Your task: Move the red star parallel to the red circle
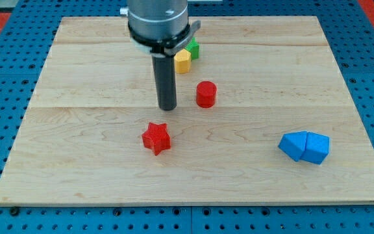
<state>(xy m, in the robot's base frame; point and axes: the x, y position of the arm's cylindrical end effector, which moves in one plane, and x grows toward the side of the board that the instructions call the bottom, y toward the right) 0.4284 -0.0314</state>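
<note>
Tip (167,108) above red star (156,138)

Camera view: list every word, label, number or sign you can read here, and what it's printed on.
None: no text is readable on the board, the red star, red circle, blue blocks, yellow block, green block or the rod ending in my tip.

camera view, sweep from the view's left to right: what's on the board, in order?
red star → my tip → yellow block → red circle → two blue blocks touching. A green block overlaps the yellow one, so I leave it unordered.
</note>
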